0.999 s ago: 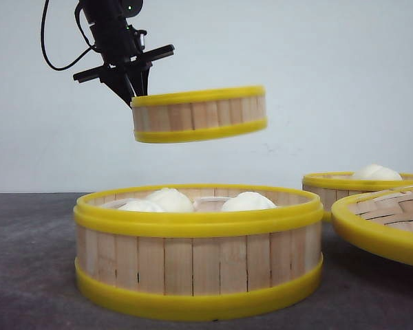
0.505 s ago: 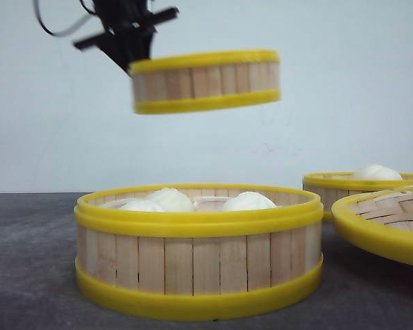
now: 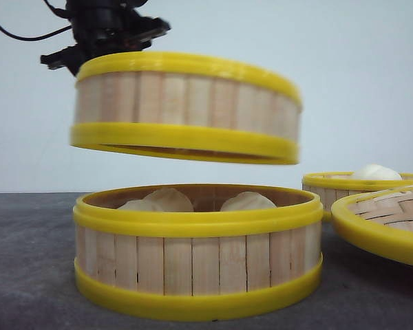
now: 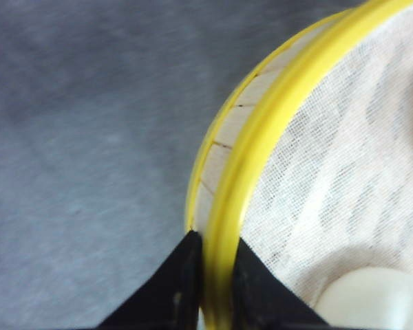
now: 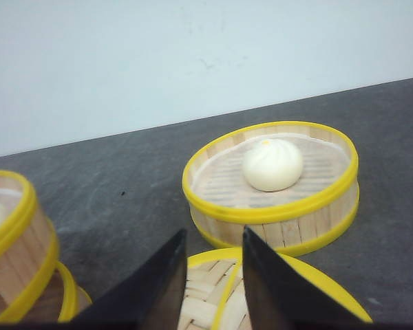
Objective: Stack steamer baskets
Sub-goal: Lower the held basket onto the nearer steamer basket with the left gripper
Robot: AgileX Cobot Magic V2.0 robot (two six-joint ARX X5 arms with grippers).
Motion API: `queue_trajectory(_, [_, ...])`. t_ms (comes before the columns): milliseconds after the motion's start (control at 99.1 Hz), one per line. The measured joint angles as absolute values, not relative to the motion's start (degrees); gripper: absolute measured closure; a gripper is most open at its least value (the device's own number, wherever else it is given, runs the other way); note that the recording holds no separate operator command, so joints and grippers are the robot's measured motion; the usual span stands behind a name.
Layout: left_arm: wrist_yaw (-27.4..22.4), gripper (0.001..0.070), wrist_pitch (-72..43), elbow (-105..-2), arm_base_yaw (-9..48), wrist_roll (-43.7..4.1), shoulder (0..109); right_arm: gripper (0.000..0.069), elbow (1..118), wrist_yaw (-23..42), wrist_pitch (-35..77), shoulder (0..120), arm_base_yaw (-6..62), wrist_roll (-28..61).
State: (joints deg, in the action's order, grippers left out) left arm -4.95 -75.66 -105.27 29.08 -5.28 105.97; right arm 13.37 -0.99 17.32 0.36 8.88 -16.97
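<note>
One left gripper [image 4: 208,275] clamped on raised basket [image 3: 186,106].

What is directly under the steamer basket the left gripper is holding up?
Under the lifted basket sits another steamer basket on the table, a clear gap between them. White buns show inside it; its floor is hidden by the wall.
</note>
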Motion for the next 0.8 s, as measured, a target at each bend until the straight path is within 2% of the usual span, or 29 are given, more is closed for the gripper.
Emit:
queue_trajectory(222, [-5.08, 0.0687, -70.15, -96.82, 31.75, -6.04, 105.91, 0.0544, 13.37, -2.26, 17.78, 0.36, 8.88, -16.97])
queue_trajectory(797, [-2.9, 0.0688, -71.44, -96.68, 32.05, -7.51, 105.91, 0.0544, 13.37, -2.98, 17.98, 0.36, 8.88, -16.97])
